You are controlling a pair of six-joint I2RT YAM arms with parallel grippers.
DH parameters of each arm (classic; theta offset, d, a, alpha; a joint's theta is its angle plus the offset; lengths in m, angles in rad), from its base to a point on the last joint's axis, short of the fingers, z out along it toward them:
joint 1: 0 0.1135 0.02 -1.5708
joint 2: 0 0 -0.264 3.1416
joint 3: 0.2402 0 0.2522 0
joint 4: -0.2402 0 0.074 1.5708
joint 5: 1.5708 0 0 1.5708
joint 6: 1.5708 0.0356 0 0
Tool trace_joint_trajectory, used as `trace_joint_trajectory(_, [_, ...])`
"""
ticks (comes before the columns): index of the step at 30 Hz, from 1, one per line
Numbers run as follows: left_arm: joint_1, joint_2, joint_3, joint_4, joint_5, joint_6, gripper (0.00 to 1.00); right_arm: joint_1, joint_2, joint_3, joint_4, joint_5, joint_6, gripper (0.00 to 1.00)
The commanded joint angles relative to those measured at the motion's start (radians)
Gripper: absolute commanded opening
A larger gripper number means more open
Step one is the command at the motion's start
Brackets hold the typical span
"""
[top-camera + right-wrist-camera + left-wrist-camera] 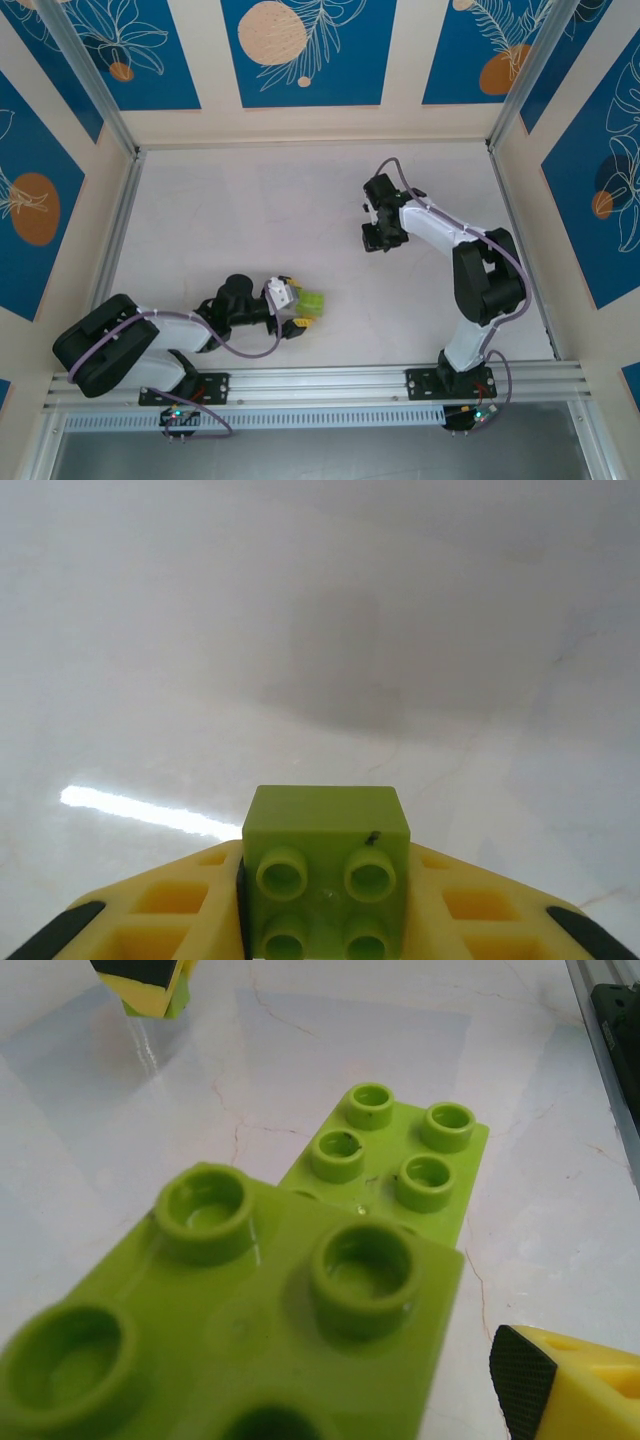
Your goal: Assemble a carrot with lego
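Right wrist view: the right gripper (325,925) is pinching a lime-green square brick (325,830) between its yellow fingers, studs facing the camera, above the pale table (300,630). In the left wrist view, the left gripper (355,1185) is hanging spread wide around two lime-green bricks (400,1160) that are lying on the table, the nearer one overlapping the farther one's edge; its fingertips are touching neither.

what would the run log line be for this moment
left gripper open, astride lime-green brick cluster on table | right gripper shut on lime-green square brick | held brick apart from cluster
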Motion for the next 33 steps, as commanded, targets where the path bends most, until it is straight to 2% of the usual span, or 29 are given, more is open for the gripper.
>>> trace_joint_trajectory(1, [0.014, 0.005, 0.018, 0.021, 0.039, 0.024, 0.87, 0.037, -0.019, -0.022, -0.059, -0.009, 0.078, 0.36])
trace_joint_trajectory(12, [0.014, 0.007, 0.020, 0.020, 0.043, 0.023, 0.86, 0.135, -0.016, -0.186, 0.033, -0.032, 0.256, 0.40])
trace_joint_trajectory(19, [0.013, 0.008, 0.021, 0.018, 0.044, 0.024, 0.86, 0.139, -0.030, -0.177, 0.024, -0.029, 0.256, 0.47])
trace_joint_trajectory(33, [0.013, 0.011, 0.021, 0.017, 0.044, 0.024, 0.86, 0.131, -0.032, -0.161, 0.011, -0.038, 0.222, 0.45])
